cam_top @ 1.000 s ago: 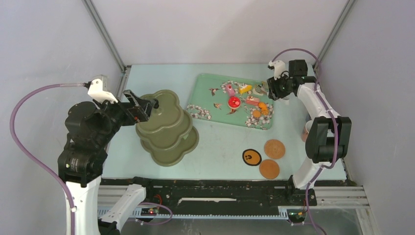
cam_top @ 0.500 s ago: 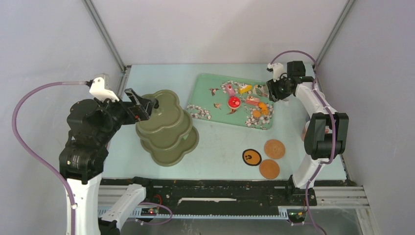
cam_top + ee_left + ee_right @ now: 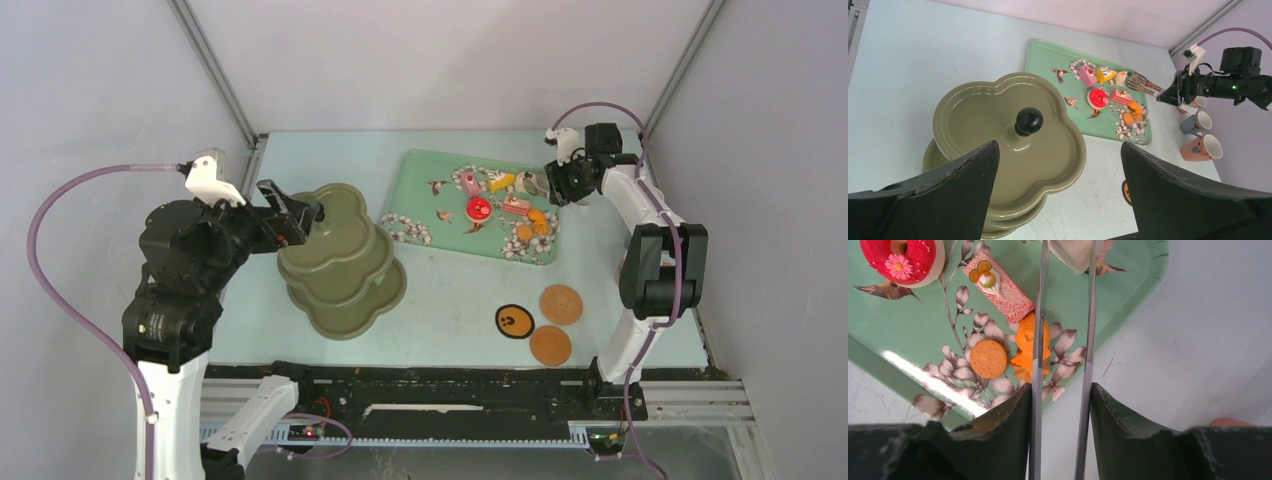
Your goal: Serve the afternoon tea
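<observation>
The olive-green three-tier stand (image 3: 340,262) stands at the left, with its black knob (image 3: 1028,120) on top. My left gripper (image 3: 300,215) hovers open above its top tier, touching nothing; it shows in the left wrist view (image 3: 1059,147). My right gripper (image 3: 558,185) is shut on the metal tongs (image 3: 1038,340). The tong arms reach over the tray's right end, and their tips flank a white pastry (image 3: 1073,252). A red doughnut (image 3: 903,257), a pink bar (image 3: 998,287), an orange fish pastry (image 3: 1023,337) and an orange biscuit (image 3: 989,358) lie on the tray.
The mint-green floral tray (image 3: 420,170) lies at the back centre. Two brown coasters (image 3: 561,304) (image 3: 550,345) and a black one (image 3: 514,321) lie at the front right. Three cups (image 3: 1198,121) stand at the right edge, beside the right arm.
The right arm has shifted slightly, still holding the tongs over the tray's right end. The left gripper has hardly moved over the stand.
</observation>
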`<state>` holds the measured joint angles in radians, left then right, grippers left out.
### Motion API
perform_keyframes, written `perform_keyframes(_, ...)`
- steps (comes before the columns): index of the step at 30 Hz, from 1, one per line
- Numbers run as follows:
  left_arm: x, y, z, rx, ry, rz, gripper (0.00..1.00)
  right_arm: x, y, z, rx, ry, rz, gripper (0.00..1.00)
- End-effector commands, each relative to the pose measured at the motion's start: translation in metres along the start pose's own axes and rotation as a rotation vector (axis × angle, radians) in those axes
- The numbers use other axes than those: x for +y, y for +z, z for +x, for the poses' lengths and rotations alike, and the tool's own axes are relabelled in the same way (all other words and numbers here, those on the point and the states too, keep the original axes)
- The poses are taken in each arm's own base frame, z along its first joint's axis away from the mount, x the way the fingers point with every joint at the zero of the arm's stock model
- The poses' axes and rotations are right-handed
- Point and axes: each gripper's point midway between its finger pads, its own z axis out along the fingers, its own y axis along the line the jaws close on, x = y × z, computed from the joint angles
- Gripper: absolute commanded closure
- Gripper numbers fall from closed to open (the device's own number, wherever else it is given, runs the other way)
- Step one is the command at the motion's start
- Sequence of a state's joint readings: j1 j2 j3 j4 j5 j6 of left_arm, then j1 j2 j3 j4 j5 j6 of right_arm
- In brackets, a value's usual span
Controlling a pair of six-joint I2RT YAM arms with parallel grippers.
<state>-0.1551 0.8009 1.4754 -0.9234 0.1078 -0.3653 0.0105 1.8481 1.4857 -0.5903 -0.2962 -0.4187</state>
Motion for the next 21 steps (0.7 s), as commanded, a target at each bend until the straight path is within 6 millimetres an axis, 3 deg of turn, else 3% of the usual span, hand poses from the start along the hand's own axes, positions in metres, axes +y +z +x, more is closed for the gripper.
perform_keyframes(1,-0.006,-0.002,-0.012,-0.034,0.025,0.019,0.02,-0.006,-0.004,-0.026,-0.073,-0.013,0.008,0.54)
perform_keyframes(21,-0.006,-0.001,-0.014,-0.032,0.024,0.014,0.02,-0.008,0.011,-0.033,-0.069,-0.002,-0.027,0.52)
